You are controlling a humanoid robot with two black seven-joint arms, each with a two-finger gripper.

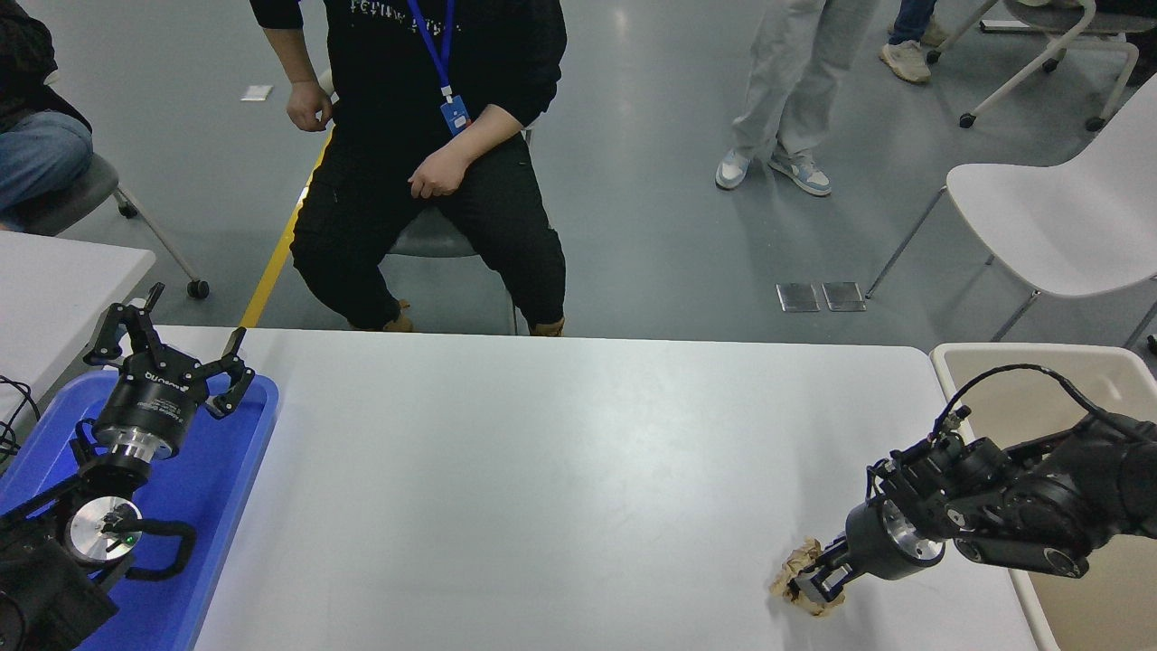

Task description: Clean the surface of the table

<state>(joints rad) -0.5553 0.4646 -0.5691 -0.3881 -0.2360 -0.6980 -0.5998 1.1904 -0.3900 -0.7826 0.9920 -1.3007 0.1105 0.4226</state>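
The table surface (542, 488) took up the whole middle of the view, a big matte white top, and pretty much bare except for one crumpled tan scrap (799, 575) near the front right corner. Looked like a wad of brown paper, though I couldn't say for sure what the stuff was. The right gripper (812, 588) was down on the tabletop and pressed right into that wad, fingers pinched around its near side as far as I could make out. I'd call it clamped on the scrap, but part of the contact was hidden by the gripper body.

My guess is that the wad is super light and soft, so it'll squash instead of fighting back. The tabletop looks smooth enough that the wad could just skate away if it gets nudged from the side. Best bet would be pinching the thick middle of the clump, not a loose edge, since a flap could tear or slip out.

Just to the right of the table sat a beige bin (1021, 362), probably where the trash goes. The left gripper (167, 348) was parked over a blue tray (239, 470) at the far left, fingers spread wide and holding nothing. A person (425, 136) sat on a chair behind the far edge.
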